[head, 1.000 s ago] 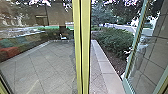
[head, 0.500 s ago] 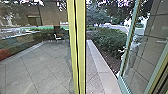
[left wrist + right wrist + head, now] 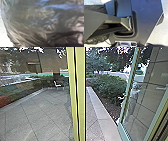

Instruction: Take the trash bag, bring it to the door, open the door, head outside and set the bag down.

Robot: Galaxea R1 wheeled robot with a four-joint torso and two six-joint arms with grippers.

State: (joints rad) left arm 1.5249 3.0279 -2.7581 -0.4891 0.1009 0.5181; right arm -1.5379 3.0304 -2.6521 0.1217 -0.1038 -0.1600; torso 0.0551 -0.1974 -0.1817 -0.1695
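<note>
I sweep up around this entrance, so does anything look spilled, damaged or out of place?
Nothing stands out. I see no spill on the paving, and the planter edge beside the hedge looks unbroken. The dark trash bag is creased, with no tear that I can make out.

Before me stands an upright frame [image 3: 79, 92]; beyond, paving [image 3: 35, 114], a chair [image 3: 58, 84] near its far edge, bushes [image 3: 110, 87] rightward past a kerb [image 3: 103, 115]

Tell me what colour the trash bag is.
The trash bag is black, showing best in the left wrist view.
</note>
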